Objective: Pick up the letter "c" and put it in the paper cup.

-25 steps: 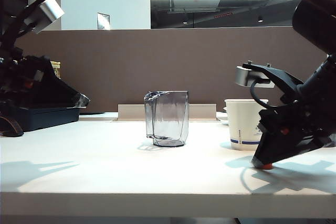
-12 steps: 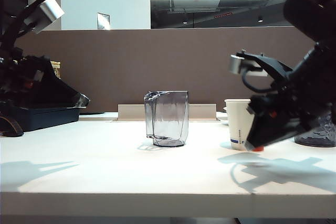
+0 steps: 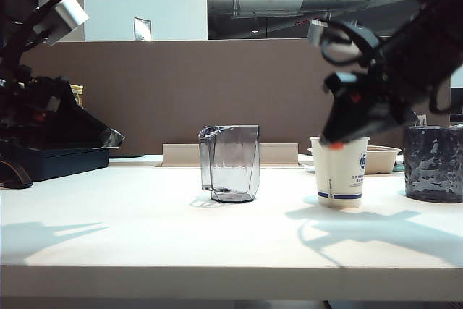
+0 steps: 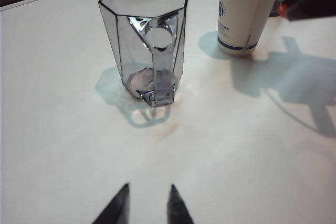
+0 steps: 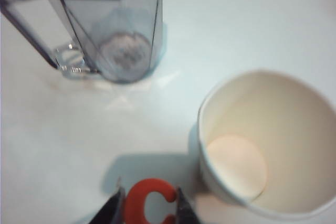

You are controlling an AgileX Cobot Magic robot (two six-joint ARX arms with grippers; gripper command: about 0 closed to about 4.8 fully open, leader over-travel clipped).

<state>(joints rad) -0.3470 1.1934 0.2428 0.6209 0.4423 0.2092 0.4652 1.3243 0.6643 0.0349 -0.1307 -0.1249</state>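
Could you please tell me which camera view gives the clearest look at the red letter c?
The right wrist view: the letter c fills the gap between the right end effector fingers, beside the paper cup. The exterior view shows only a red speck at the cup's rim; the left wrist view, a red dot.

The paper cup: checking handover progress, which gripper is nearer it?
Right. The right gripper, holding the letter "c", hangs by the paper cup rim; the left gripper sits nearly shut, far off.
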